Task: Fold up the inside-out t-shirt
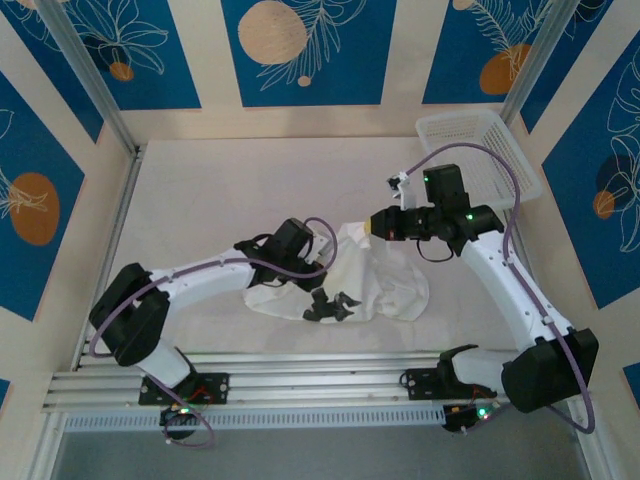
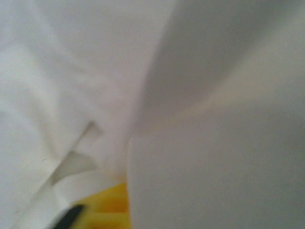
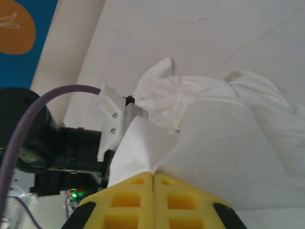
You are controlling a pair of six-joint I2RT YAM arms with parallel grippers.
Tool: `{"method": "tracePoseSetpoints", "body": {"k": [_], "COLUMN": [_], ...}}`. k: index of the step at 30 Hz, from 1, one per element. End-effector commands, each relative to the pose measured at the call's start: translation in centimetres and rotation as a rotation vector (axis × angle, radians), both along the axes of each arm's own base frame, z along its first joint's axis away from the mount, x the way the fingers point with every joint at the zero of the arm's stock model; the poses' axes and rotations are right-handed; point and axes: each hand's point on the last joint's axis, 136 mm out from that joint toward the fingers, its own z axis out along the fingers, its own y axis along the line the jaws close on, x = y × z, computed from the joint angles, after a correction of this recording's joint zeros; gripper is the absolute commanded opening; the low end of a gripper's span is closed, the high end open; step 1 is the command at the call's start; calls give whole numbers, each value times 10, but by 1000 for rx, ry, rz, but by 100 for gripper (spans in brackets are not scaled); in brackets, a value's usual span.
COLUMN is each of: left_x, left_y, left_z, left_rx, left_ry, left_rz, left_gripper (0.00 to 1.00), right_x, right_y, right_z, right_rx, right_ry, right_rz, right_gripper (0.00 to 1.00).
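Note:
The inside-out t-shirt (image 1: 390, 285) lies crumpled in a white heap mid-table between the two arms. My left gripper (image 1: 328, 243) reaches into its left side. In the left wrist view white cloth (image 2: 214, 143) hangs right against the lens, its folds run down to one yellow finger (image 2: 112, 204), and the jaws look shut on cloth. My right gripper (image 1: 368, 228) is at the heap's upper edge. Its yellow jaws (image 3: 153, 175) are pressed together with a peak of the shirt (image 3: 143, 143) pinched between them.
A white mesh basket (image 1: 480, 150) stands at the back right corner. The left arm's wrist (image 3: 71, 148) is close in front of the right gripper. Metal rails (image 1: 300, 385) run along the near edge, and bare tabletop (image 1: 220, 190) stretches behind the shirt.

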Motion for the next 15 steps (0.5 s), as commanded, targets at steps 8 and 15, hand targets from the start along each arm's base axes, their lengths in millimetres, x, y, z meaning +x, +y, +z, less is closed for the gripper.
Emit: {"method": "tracePoseSetpoints", "body": {"k": [8,15], "left_x": [27,34], "left_y": [75,75], "left_z": [3,32], "left_rx": [250,178], "left_ry": [-174,-233], "left_rz": [277,279], "left_gripper": [0,18], "right_x": [12,5], "right_y": [-52,-55], "right_z": [5,4], "right_rx": [203,224], "right_ry": [188,176], "right_rz": [-227,-224], "right_gripper": [0,0]}}
